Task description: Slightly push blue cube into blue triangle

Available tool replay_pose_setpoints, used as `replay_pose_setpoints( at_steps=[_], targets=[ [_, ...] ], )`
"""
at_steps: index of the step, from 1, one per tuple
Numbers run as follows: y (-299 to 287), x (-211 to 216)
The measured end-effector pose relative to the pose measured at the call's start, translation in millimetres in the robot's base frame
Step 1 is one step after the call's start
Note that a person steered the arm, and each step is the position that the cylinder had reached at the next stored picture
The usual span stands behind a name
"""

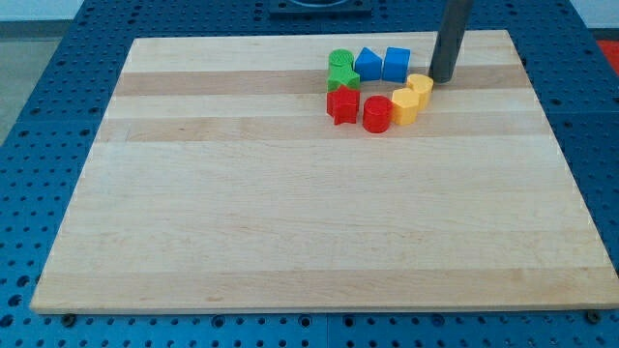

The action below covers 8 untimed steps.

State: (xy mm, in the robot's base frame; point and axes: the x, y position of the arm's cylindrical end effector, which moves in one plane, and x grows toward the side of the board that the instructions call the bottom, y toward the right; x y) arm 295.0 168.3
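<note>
The blue cube (396, 63) sits near the view's top, right of centre, on the wooden board (290, 213). The blue triangle (368, 64) lies just to its left, touching or almost touching it. My rod comes down from the view's top, and my tip (443, 78) rests on the board to the right of the blue cube, a short gap away, just above the yellow blocks.
Two green blocks (341, 70) lie left of the blue triangle. A red star (342, 103) and a red cylinder (376, 113) sit below. Two yellow blocks (412, 98) lie below the cube. The board's top edge is close behind the blocks.
</note>
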Motion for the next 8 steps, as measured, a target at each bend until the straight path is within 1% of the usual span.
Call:
replay_pose_setpoints(
  at_steps=[8],
  targets=[
    [-40, 4]
  ],
)
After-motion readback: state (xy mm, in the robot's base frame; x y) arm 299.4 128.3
